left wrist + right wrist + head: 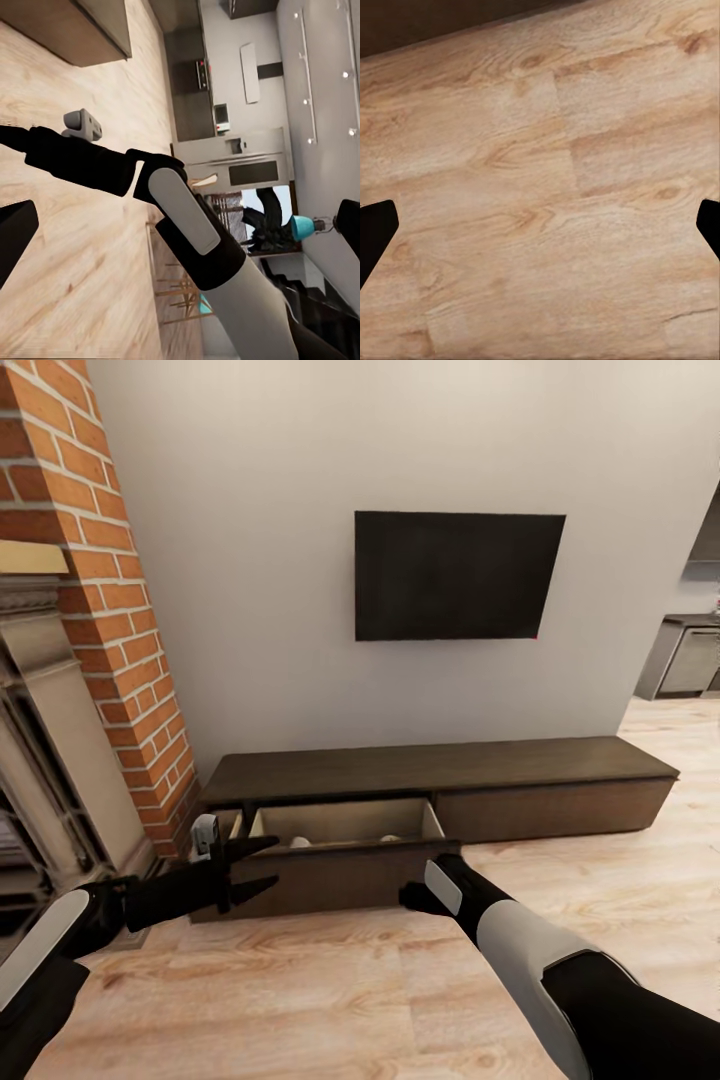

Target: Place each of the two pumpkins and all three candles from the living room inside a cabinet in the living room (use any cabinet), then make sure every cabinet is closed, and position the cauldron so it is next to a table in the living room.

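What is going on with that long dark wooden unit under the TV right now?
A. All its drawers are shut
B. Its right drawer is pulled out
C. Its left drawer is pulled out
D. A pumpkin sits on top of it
C: on the cabinet, the left drawer stands pulled out, showing its pale inside, while the right-hand front sits flush and the top is bare.
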Tool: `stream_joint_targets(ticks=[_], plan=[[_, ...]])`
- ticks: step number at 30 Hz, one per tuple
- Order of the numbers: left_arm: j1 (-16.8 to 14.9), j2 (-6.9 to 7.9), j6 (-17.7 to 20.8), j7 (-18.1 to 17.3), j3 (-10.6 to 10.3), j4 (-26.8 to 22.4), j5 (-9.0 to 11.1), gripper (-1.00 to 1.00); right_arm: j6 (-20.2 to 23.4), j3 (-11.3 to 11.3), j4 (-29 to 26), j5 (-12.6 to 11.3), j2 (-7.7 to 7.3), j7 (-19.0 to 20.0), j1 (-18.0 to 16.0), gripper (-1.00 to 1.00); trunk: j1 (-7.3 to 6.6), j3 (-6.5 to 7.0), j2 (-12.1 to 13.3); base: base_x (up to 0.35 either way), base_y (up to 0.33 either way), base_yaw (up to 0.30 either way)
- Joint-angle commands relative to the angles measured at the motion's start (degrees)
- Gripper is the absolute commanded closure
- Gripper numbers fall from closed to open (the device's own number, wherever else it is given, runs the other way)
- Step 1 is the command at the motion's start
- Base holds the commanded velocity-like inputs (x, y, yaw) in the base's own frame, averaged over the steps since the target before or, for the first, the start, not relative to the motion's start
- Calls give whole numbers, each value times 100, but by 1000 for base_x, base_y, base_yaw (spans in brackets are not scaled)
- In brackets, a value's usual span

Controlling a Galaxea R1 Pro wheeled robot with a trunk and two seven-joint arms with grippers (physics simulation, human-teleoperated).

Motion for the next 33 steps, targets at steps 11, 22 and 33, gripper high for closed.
stream_joint_targets(ticks=[11,22,33], plan=[[-4,-2,4,52,-23,-10,61,-100,3,57,-10,-45,-40,-28,-3,-100,-3,-6,-3,-97,0,0],[-4,4,-13,62,-5,10,-18,-100,3,49,-10,-52,-1,-36,-3,-100,238,-203,-444,-1,0,0],[-4,0,-27,141,55,171,-352,-100,-4,49,-8,-54,-27,-32,-3,-100,480,-401,-886,0,0,0]])
